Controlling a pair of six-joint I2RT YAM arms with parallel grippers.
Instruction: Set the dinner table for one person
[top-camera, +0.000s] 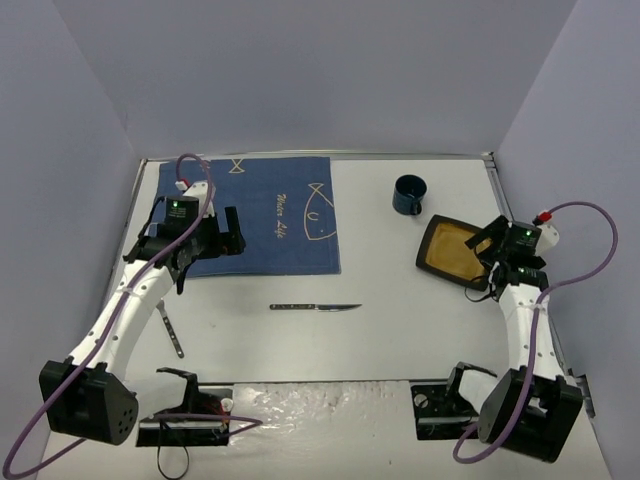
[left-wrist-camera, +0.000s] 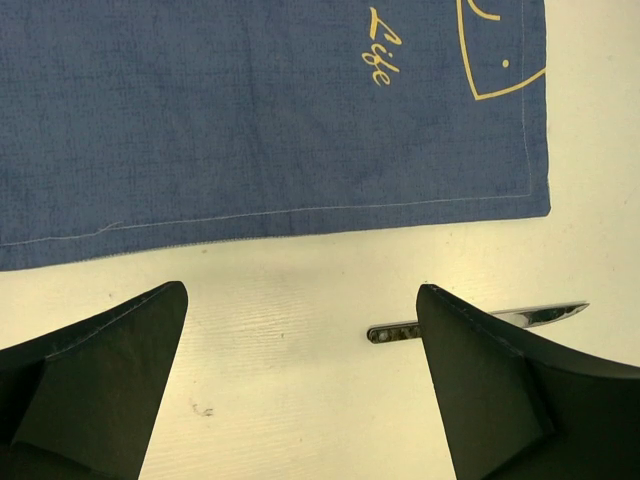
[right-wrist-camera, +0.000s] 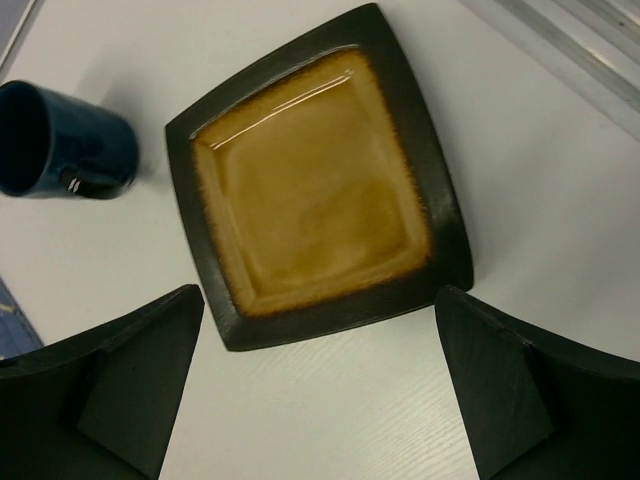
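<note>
The white dinner table (top-camera: 400, 340) carries a dark blue cloth (top-camera: 270, 215) with fish drawings at the back left. A knife (top-camera: 315, 307) lies in the middle, and a fork (top-camera: 170, 330) lies near the left edge. A square plate (top-camera: 450, 250) with a dark rim and amber centre sits on the right, with a blue mug (top-camera: 408, 194) behind it. My left gripper (top-camera: 222, 238) hovers open over the cloth's (left-wrist-camera: 260, 110) near edge, and the knife (left-wrist-camera: 540, 314) shows past its right finger. My right gripper (right-wrist-camera: 322, 295) stands open and empty just short of the plate's (right-wrist-camera: 315, 195) near rim.
Grey walls close in the table on three sides, and a metal rim (top-camera: 310, 157) runs along its back edge. The mug (right-wrist-camera: 70, 140) stands left of the plate in the right wrist view. Both arm bases sit at the near edge.
</note>
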